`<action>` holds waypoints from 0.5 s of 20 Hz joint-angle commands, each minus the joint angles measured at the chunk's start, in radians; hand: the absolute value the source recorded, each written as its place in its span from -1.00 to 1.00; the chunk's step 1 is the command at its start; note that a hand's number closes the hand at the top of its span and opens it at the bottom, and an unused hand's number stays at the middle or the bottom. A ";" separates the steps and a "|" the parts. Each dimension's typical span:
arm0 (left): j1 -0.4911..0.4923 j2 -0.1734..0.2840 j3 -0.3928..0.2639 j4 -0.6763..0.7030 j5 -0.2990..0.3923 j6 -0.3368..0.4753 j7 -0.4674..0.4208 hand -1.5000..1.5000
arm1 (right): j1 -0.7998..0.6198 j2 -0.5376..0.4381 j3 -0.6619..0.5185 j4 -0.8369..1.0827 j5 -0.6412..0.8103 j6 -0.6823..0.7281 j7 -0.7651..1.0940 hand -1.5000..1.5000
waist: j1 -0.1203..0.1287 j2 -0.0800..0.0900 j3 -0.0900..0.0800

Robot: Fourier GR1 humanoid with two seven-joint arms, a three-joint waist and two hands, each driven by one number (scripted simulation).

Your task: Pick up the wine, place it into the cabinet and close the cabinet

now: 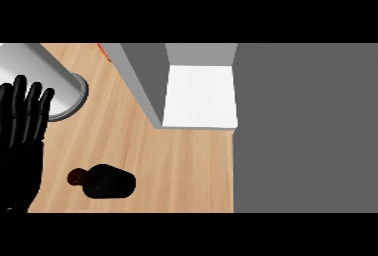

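Head view is showing you the wine (107, 181) sitting on the wooden counter (184, 165), near the lower left. Your left hand (22, 130) is resting at the left edge, fingers straight, well apart from the white cabinet (199, 95).

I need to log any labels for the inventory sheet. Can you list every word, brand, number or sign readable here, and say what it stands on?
There is none to read.
Wine bottle: dark all over, no label shows from above.
Cabinet: plain grey and white faces, no print.
Grey-white cylinder at the upper left: plain.
Wooden counter: only wood grain.
Small orange bit by the cabinet's top edge: too little in view to tell what it is.
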 commanded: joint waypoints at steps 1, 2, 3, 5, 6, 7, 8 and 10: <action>0.046 0.004 0.006 0.003 0.032 -0.043 -0.043 -1.00 | 0.068 0.011 0.011 -0.036 -0.011 0.021 -0.018 -1.00 | -0.025 -0.016 -0.008; 0.060 0.034 0.044 -0.038 0.120 -0.094 -0.017 -1.00 | 0.035 0.003 0.016 -0.023 0.010 0.021 -0.019 -1.00 | -0.021 -0.016 -0.008; 0.136 0.029 0.026 -0.072 0.162 -0.138 -0.050 -1.00 | 0.066 -0.024 -0.025 -0.018 -0.020 0.051 -0.057 -1.00 | -0.019 -0.017 -0.008; 0.105 0.052 0.053 -0.069 0.270 -0.191 -0.020 -1.00 | 0.118 -0.033 -0.004 -0.106 -0.003 0.064 -0.063 -1.00 | -0.025 -0.018 -0.009; 0.228 0.015 -0.025 -0.150 0.270 -0.223 -0.054 -1.00 | 0.141 -0.020 0.018 -0.142 0.017 0.047 -0.046 -1.00 | -0.017 -0.022 -0.009; 0.185 -0.061 -0.073 -0.020 0.373 -0.161 0.115 -1.00 | 0.155 -0.013 0.110 -0.058 -0.118 0.150 0.022 -1.00 | -0.021 -0.014 -0.009; 0.227 -0.065 -0.092 -0.029 0.389 -0.169 0.127 -1.00 | 0.170 -0.016 0.122 -0.098 -0.141 0.157 0.055 -1.00 | -0.022 -0.020 -0.010; 0.281 -0.018 -0.047 -0.156 0.503 -0.186 0.211 -1.00 | 0.255 -0.025 0.148 -0.195 -0.158 0.164 0.100 -1.00 | -0.021 -0.029 -0.009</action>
